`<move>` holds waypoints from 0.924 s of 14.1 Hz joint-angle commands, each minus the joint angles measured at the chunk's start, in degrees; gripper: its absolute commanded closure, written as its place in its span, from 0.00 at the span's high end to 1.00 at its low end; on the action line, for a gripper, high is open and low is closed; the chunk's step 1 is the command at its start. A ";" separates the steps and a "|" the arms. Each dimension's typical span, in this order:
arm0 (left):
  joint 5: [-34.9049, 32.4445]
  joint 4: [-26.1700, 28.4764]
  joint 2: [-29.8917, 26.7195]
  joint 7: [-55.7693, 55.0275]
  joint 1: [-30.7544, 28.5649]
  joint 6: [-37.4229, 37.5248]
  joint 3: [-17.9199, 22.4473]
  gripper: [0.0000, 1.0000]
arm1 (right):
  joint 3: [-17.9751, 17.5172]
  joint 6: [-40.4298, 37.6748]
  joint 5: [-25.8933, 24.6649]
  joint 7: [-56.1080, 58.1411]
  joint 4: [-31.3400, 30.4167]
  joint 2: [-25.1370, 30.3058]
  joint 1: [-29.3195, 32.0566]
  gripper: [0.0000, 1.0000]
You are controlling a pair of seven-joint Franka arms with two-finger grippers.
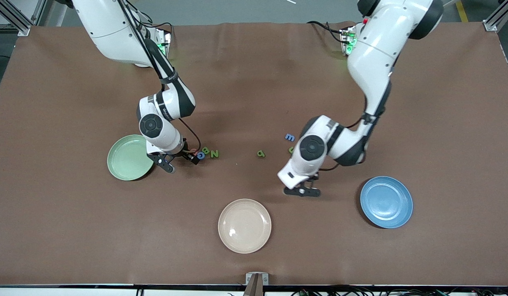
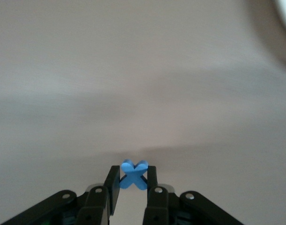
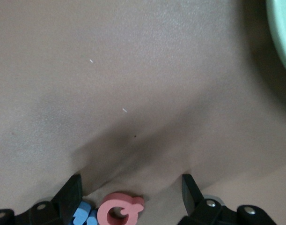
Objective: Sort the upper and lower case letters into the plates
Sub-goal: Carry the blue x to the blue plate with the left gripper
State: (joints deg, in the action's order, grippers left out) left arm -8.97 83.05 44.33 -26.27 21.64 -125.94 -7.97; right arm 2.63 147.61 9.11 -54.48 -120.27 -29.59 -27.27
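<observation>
Left wrist view shows the left gripper pinching the blue x between its fingertips, only the letter's lower half caught, so a jolt on the way could twist it loose before it reaches the blue plate, which lies toward the left arm's end of the table from the claw and looks empty. From the front, this claw hangs low over bare brown table, with the cream plate close by on its other flank; a release over that one would be a sorting error. The blue m, a green small letter and another green one, half hidden by the arm, wait on the cloth. The right gripper stands spread wide just above the red G, and the blue G lies touching it inside the same span, so closing here may, I judge, nip both or flick one aside. Green B and green N crowd just beside that claw, and the mint plate, still bare, sits right next to it.
</observation>
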 commanded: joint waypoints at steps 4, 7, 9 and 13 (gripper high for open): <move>-0.09 1.68 -6.71 14.58 -12.22 7.73 -1.69 0.01 | 0.45 -0.04 0.12 -3.44 -0.40 0.15 -2.52 0.83; -0.26 1.94 -5.83 17.38 -16.27 7.73 -1.61 0.01 | 0.45 -1.54 0.12 -4.41 -0.40 0.15 -3.49 0.81; -0.44 2.72 -5.39 23.07 -20.91 7.73 -1.61 0.01 | 0.45 -1.54 0.12 -4.23 -0.32 0.15 -3.40 0.77; -0.26 3.96 -3.38 28.65 -26.65 6.59 -1.69 0.01 | 0.54 -1.71 0.12 -4.05 -0.40 0.24 -3.23 0.44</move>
State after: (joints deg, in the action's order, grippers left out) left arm -8.96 86.54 40.16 1.44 -3.59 -118.55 -8.83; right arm 2.75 146.09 9.09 -57.56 -119.78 -29.08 -29.65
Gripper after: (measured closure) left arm 0.727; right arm 0.449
